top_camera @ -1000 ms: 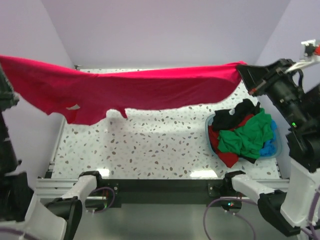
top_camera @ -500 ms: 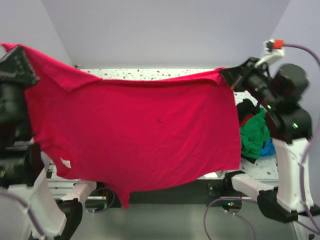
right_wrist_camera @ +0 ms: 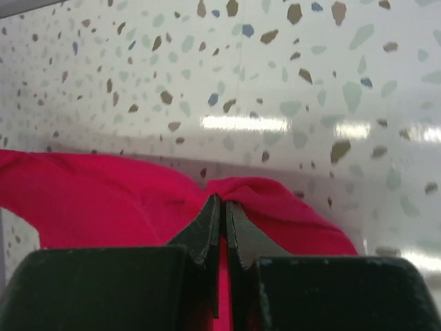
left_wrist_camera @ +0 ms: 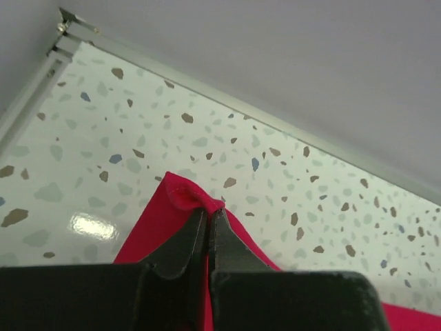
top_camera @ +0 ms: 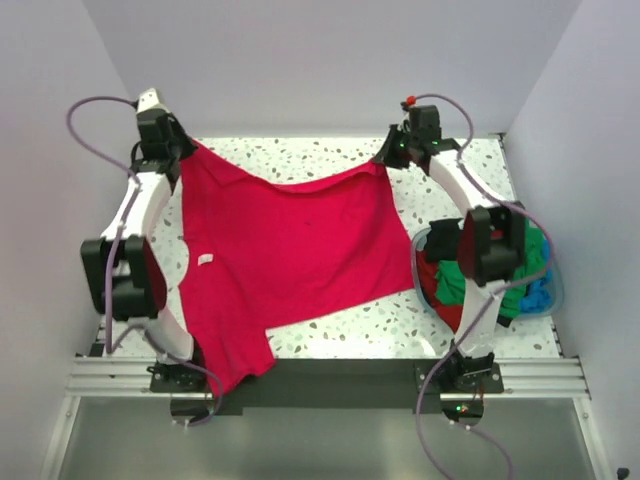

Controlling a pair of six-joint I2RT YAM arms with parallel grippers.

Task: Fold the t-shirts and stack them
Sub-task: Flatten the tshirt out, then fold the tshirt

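Left gripper (left_wrist_camera: 207, 210) at 10 o'clock of the table (top_camera: 350, 320), jaws clenched on a corner of the crimson t-shirt (top_camera: 290, 240). Shirt hangs spread over mid-table, its lower-left part running over the near edge at 7 o'clock, its left side cut by the left arm (top_camera: 135, 215). Right gripper (right_wrist_camera: 222, 200) at 1 o'clock pinches another corner. At 3 o'clock, blue basket (top_camera: 548, 292) holds the shirt pile (top_camera: 452, 285), green, red, black, half hidden by the right arm (top_camera: 480, 245)
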